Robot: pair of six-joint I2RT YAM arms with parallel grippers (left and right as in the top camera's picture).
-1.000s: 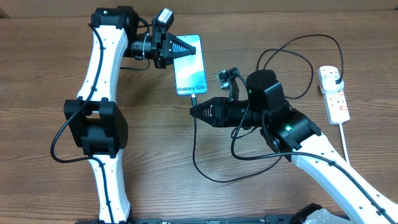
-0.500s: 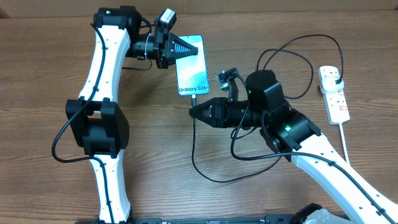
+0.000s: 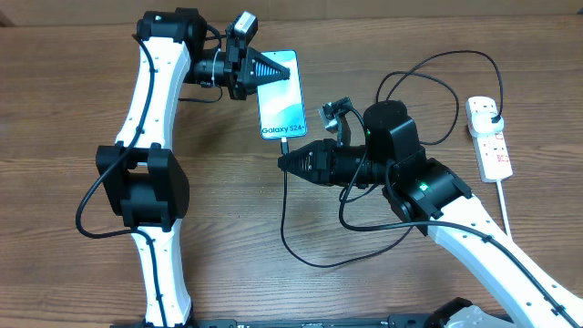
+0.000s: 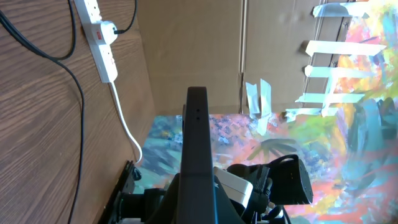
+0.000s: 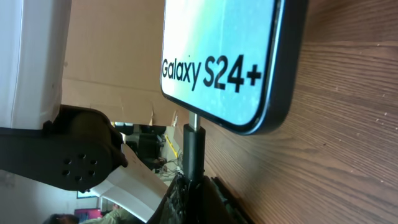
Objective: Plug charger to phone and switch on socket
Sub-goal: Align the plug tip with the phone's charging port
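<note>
The phone (image 3: 281,107) is held above the table with a light blue lit screen reading "Galaxy S24+"; it shows close up in the right wrist view (image 5: 230,56). My left gripper (image 3: 264,71) is shut on the phone's top end; in the left wrist view the phone's dark edge (image 4: 197,149) runs between the jaws. My right gripper (image 3: 284,163) is shut on the charger's small plug tip (image 5: 194,149), whose metal end sits in the phone's bottom port. The black charger cable (image 3: 291,239) loops back to a white plug in the white socket strip (image 3: 489,138) at the right.
The socket strip's thick white cord (image 3: 506,208) runs toward the front right edge and shows in the left wrist view (image 4: 127,127). Slack cable loops (image 3: 428,77) lie between the right arm and the strip. The table is bare brown wood (image 3: 55,109).
The phone and left gripper shifted slightly right one second ago. Since then the right gripper has stayed just below the phone's bottom edge.
</note>
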